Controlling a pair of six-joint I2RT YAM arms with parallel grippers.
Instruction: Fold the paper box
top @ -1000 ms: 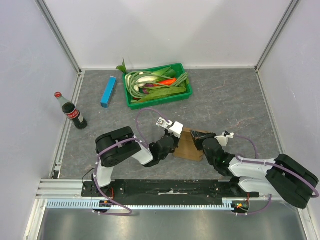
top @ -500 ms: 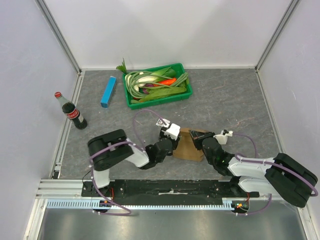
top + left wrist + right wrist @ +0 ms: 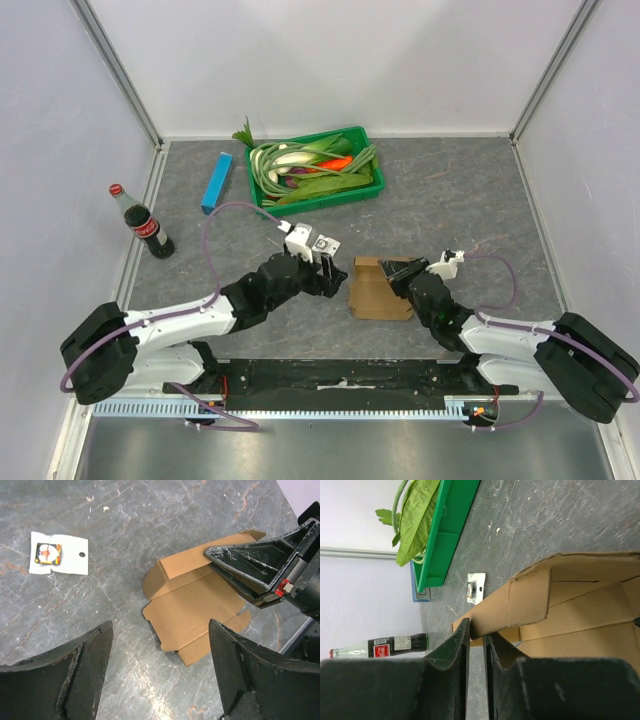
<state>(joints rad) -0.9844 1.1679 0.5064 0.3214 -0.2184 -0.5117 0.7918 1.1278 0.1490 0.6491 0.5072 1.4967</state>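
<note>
The paper box (image 3: 380, 290) is a flat brown cardboard piece lying on the grey table, with one flap raised along its far side (image 3: 195, 610). My left gripper (image 3: 328, 275) hovers just left of it, open wide with nothing between its fingers (image 3: 160, 630). My right gripper (image 3: 400, 272) reaches in from the right at the raised flap (image 3: 530, 605). Its jaws stand a narrow gap apart (image 3: 476, 630), with the flap's corner in that gap. The left wrist view shows the right gripper (image 3: 250, 570) lying over the box's far right part.
A green tray (image 3: 318, 202) of vegetables stands at the back. A blue box (image 3: 216, 183) lies left of it, and a cola bottle (image 3: 145, 225) stands at the far left. A small white card (image 3: 59, 554) lies on the table left of the paper box.
My left gripper has opened, let go of the box's left edge and drawn back to the left. The right gripper's jaws have parted slightly around the flap.
</note>
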